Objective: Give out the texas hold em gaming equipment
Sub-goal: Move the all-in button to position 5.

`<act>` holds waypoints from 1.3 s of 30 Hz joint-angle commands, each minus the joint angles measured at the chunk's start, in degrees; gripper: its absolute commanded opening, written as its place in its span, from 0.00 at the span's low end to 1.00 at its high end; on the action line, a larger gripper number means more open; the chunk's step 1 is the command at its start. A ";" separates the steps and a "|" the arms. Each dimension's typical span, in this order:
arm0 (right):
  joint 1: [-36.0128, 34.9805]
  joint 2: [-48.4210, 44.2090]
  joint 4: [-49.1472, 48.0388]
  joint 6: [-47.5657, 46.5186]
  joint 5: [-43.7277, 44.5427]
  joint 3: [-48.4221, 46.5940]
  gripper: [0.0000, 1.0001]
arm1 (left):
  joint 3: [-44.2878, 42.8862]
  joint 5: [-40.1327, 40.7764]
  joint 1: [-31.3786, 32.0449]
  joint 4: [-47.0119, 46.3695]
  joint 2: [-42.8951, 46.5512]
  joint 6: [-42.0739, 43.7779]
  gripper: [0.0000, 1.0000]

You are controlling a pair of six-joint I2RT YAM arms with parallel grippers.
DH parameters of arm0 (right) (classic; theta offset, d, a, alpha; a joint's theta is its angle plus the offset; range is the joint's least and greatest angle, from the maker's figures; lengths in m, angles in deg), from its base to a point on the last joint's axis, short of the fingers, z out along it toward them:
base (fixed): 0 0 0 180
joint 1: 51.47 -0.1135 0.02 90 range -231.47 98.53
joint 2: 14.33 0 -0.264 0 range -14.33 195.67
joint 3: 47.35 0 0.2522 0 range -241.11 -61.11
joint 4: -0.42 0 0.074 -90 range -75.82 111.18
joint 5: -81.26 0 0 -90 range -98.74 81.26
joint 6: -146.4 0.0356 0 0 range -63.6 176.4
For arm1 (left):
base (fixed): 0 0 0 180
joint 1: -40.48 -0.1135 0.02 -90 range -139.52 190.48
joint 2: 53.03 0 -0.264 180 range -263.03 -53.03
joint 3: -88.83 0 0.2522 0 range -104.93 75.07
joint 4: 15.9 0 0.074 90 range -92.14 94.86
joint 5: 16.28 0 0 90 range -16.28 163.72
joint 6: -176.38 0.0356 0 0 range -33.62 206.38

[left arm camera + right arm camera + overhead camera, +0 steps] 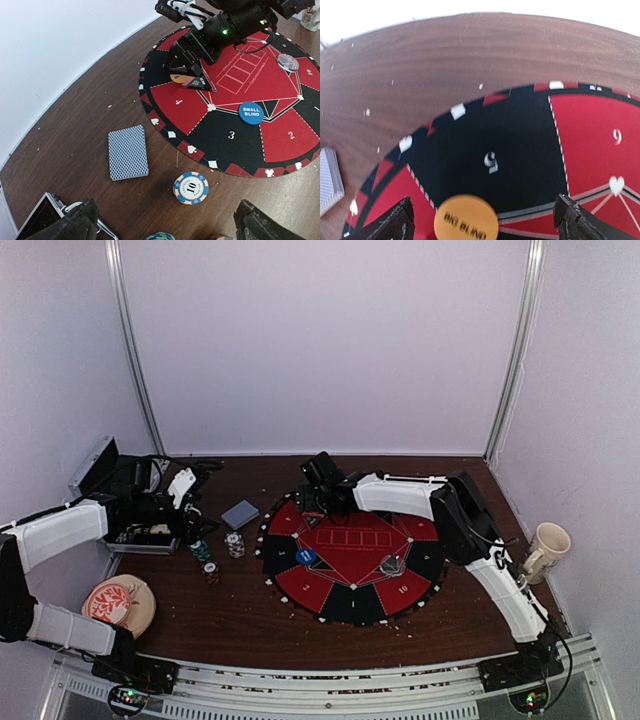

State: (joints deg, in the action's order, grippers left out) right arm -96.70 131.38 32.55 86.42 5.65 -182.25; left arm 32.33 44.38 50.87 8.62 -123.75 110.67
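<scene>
R hand (pixel 482 212) was open, straddling orange disc (pixel 466 220) on mat (pixel 520 140); L hand (pixel 165 215) open too, over surface by chips (pixel 191 188), cards (pixel 128 152).

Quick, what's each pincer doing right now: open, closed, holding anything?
Left pincer: open, holding nothing.
Right pincer: open, holding nothing; the round orange "BIG BLIND" button disc lies loose in its gap.

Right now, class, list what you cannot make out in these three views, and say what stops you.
Orange disc: right wrist, bottom edge cuts it; left wrist, right gripper covers most.
Clear disc lettering: too small in top external and left wrist.
Teal chip: left wrist, cut by bottom edge.
Metal case contents: top external, left arm hides them.
</scene>
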 commanded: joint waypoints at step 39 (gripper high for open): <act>3.20 -11.53 1.04 -3.05 9.62 22.07 0.84 | 0.20 -1.30 -0.02 -2.06 -0.16 -0.43 0.98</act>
State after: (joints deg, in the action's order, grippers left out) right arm -96.55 122.92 31.79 83.60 12.34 -165.05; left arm 32.33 44.11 50.87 8.49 -124.38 110.67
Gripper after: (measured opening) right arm 0.839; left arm 0.978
